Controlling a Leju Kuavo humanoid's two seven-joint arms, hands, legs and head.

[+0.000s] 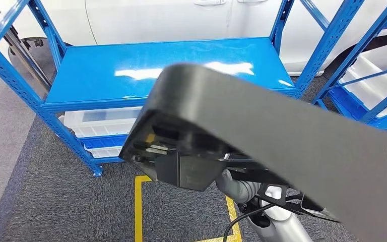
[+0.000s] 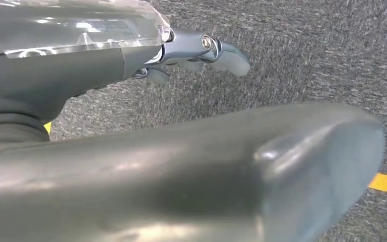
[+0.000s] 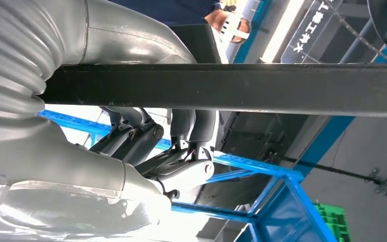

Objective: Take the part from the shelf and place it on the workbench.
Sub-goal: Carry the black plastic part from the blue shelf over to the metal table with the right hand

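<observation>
A long, flat dark grey part [image 1: 282, 136] fills the middle and right of the head view, held up in front of the blue shelf [image 1: 161, 65]. My right hand [image 1: 239, 187] grips it from beneath near its blocky end. In the right wrist view the part [image 3: 262, 89] runs as a black bar across the picture, with my right hand [image 3: 174, 146] wrapped around it. My left hand [image 2: 80, 65] hangs over grey carpet, its fingers [image 2: 206, 50] apart from the thick thumb and holding nothing.
The shelf's top deck is bare and glossy; white trays [image 1: 101, 123] sit on its lower levels. A second blue rack [image 1: 368, 85] with a white tray stands to the right. A white car is behind. Yellow floor lines [image 1: 138, 212] mark the carpet. A person [image 3: 227, 20] stands near.
</observation>
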